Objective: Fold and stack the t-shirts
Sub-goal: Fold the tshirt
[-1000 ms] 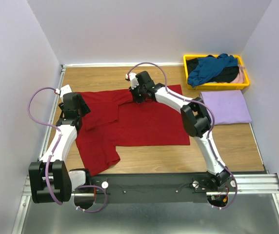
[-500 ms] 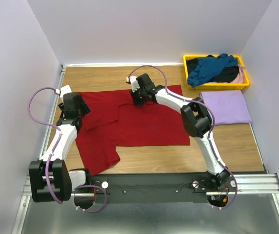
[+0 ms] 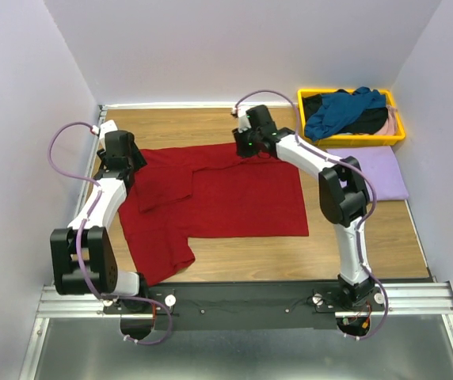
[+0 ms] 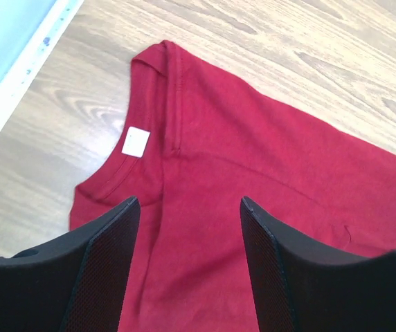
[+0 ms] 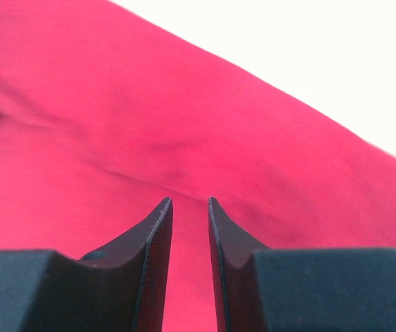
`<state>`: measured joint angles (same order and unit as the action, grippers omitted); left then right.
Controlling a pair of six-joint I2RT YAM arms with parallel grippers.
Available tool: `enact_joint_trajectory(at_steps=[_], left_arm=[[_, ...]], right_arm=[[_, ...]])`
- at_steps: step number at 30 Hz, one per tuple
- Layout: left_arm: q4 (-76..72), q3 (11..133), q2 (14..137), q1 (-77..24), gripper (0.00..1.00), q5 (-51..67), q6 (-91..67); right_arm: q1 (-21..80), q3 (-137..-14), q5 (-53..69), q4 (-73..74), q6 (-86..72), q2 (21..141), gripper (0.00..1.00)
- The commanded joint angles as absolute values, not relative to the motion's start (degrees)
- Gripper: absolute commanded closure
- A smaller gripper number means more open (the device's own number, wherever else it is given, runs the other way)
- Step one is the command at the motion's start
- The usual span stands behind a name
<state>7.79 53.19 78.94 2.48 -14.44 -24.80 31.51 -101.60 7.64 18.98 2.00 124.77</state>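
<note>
**A:** Where does the dark red t-shirt (image 3: 234,198) lie?

**B:** It is spread flat on the wooden tabletop (image 3: 179,123), between the two arms. One sleeve (image 3: 159,253) sticks out at the near left. In the far left part, one layer of cloth lies over another.

**A:** And the left gripper (image 4: 187,207)?

**B:** It is over the far left corner of this shirt. Its jaws stand wide apart and nothing is between them. In its wrist view the collar (image 4: 111,180) with a small white label (image 4: 135,142) is just past the fingertips.

**A:** Does the right gripper (image 5: 189,202) hold the cloth?

**B:** I do not think so. It is at the far edge of the red shirt, near the middle. Its jaws are only a little apart, with a narrow slit between them. Red cloth fills the view behind the jaws, but I see no fold pinched at the tips.

**A:** What about the other shirts?

**B:** The lavender t-shirt (image 3: 385,178) lies folded on the right side of the tabletop, partly behind the right arm. Just beyond it is the yellow tray (image 3: 352,141). In the tray the teal blue t-shirt (image 3: 341,107) lies crumpled on top of the black t-shirt (image 3: 369,123). A bit of the pale pink t-shirt (image 3: 390,120) shows at the right end.
</note>
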Motion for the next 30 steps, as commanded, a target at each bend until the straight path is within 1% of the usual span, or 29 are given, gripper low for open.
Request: enact_joint_trajectory(at_steps=[1, 7, 14, 17, 23, 30], left_arm=[[7.5, 54.4, 81.7, 2.3, 0.33, -15.2, -25.5], [6.5, 53.1, 82.6, 2.2, 0.33, -14.8, -25.4], [6.6, 53.3, 83.1, 2.3, 0.33, -14.9, -25.0], [6.4, 53.6, 83.5, 2.3, 0.33, -14.8, -25.2], [7.1, 59.0, 89.5, 2.3, 0.33, -14.5, -25.1], [10.7, 66.8, 102.3, 2.7, 0.36, -14.2, -25.9]], right_arm=[[29.4, -97.6, 3.5, 19.6, -1.6, 123.6, 0.66], [29.4, -95.9, 2.4, 19.5, -3.3, 124.7, 0.68], [29.4, -96.8, 0.4, 19.1, -4.2, 127.0, 0.7], [29.4, -96.1, -2.5, 18.9, -4.3, 126.1, 0.7], [26.1, -95.1, -4.9, 17.4, -7.7, 124.1, 0.7], [21.4, -93.9, -5.3, 15.7, -12.0, 125.0, 0.69]])
